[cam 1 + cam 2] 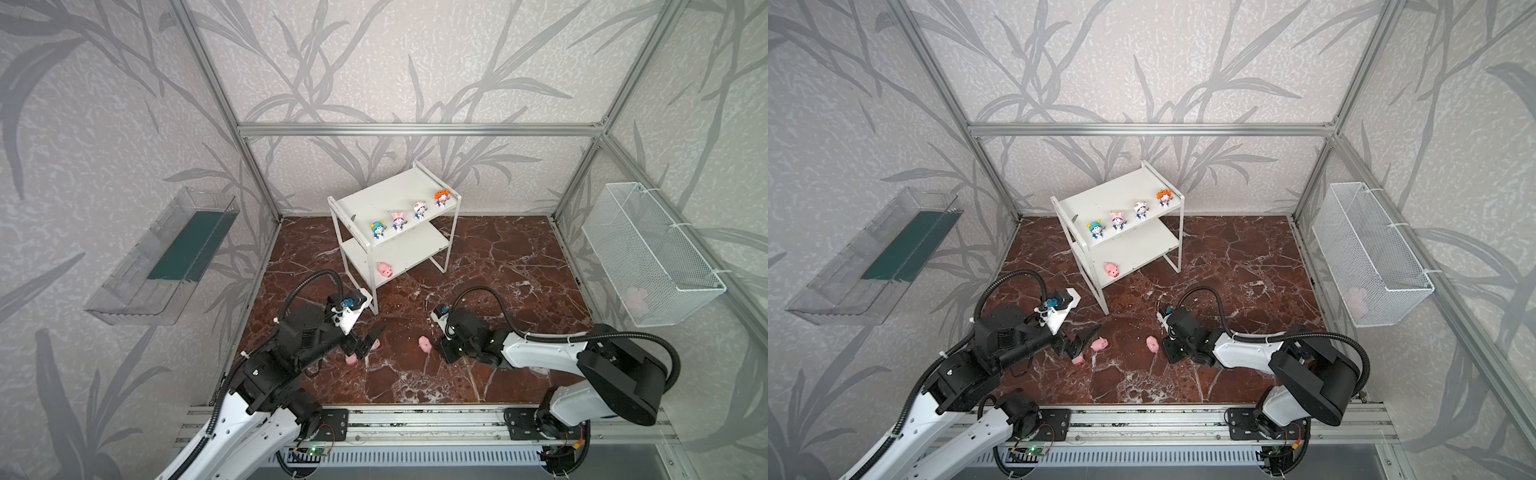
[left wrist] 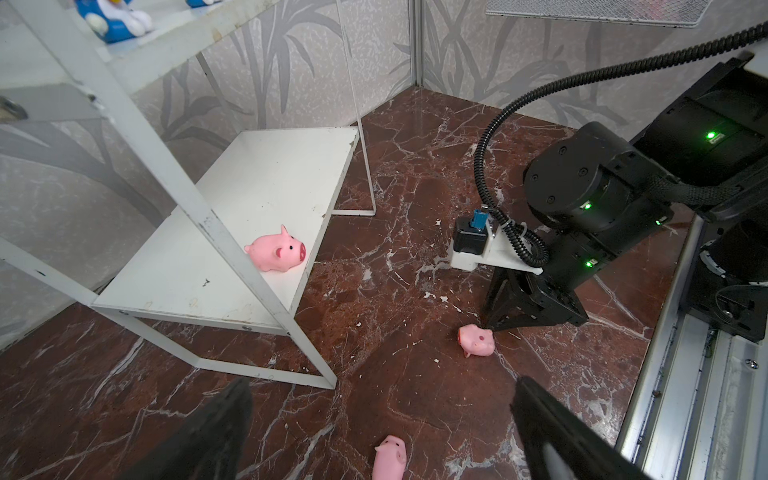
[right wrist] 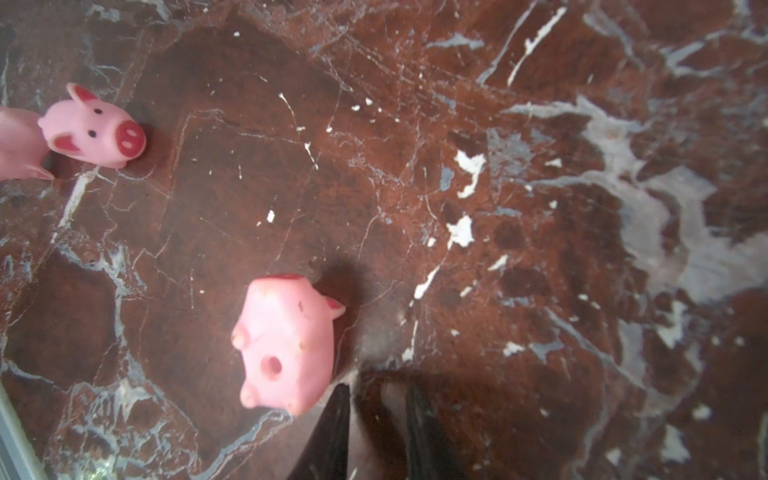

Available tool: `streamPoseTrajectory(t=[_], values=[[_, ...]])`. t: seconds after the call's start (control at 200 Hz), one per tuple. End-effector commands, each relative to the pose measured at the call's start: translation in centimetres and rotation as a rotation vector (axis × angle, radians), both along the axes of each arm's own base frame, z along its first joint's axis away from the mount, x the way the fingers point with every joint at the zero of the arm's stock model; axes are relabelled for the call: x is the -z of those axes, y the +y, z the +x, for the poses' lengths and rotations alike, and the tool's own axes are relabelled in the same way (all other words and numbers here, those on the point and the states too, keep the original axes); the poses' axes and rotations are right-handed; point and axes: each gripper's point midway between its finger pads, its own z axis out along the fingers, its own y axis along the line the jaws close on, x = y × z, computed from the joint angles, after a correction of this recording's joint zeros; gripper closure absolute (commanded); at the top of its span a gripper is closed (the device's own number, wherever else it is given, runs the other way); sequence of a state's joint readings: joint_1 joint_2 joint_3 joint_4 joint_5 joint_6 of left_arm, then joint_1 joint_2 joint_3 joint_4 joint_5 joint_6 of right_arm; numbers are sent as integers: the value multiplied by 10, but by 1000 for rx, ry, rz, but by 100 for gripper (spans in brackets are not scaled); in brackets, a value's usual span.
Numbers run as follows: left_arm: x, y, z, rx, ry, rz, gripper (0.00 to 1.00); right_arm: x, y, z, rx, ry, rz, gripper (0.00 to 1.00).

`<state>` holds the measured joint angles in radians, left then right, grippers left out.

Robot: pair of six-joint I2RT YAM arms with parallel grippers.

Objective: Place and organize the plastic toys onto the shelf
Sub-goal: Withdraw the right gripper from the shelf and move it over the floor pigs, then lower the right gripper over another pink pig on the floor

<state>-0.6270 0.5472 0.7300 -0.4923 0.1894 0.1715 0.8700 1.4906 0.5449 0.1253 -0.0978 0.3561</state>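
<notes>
White shelf (image 1: 386, 195) carries our finished part: four hatted figurines (image 1: 399, 221) line the top board's (image 1: 365, 205) front edge, and one pig (image 1: 385, 270) sits at the lower board's (image 1: 415, 249) front corner. Three are left toward the marble surface's (image 1: 498, 270) front edge. Two pigs (image 1: 1099, 344) lie by our wide-apart left gripper (image 2: 380, 386). A third pig (image 3: 286, 345) lies beside our right gripper (image 3: 376, 390), jaws nearly together, empty.
</notes>
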Motion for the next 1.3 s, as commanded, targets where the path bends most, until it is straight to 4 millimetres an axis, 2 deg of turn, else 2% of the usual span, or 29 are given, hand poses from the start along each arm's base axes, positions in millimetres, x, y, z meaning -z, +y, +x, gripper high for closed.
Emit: streamPoseTrajectory(t=[0.0,0.105,0.18,0.37,0.465,0.535,0.685,0.885,1.045,1.3], values=[[-3,-1,0,7,-10,-17,1,-4,10,7,-31,-36,8,75],[-3,-1,0,5,-10,-16,1,-4,16,6,-70,-42,17,76],[-2,-1,0,4,-9,-15,1,-12,26,2,-123,-51,72,77],[-2,-1,1,3,-6,-13,1,-75,53,-23,-278,-188,283,77],[-2,-2,1,8,-6,-14,1,-89,52,-27,-289,-211,305,77],[-2,-2,1,6,-6,-15,1,-87,47,-25,-272,-215,274,76],[-2,-2,1,8,-6,-16,1,-68,37,-18,-213,-171,186,73],[-2,-2,1,8,-5,-18,1,-49,44,-20,-225,-102,144,62],[-2,-2,0,11,-6,-17,1,-46,51,-28,-251,-89,149,58],[-1,-2,0,11,-3,-17,1,-36,54,-27,-242,-61,132,52]])
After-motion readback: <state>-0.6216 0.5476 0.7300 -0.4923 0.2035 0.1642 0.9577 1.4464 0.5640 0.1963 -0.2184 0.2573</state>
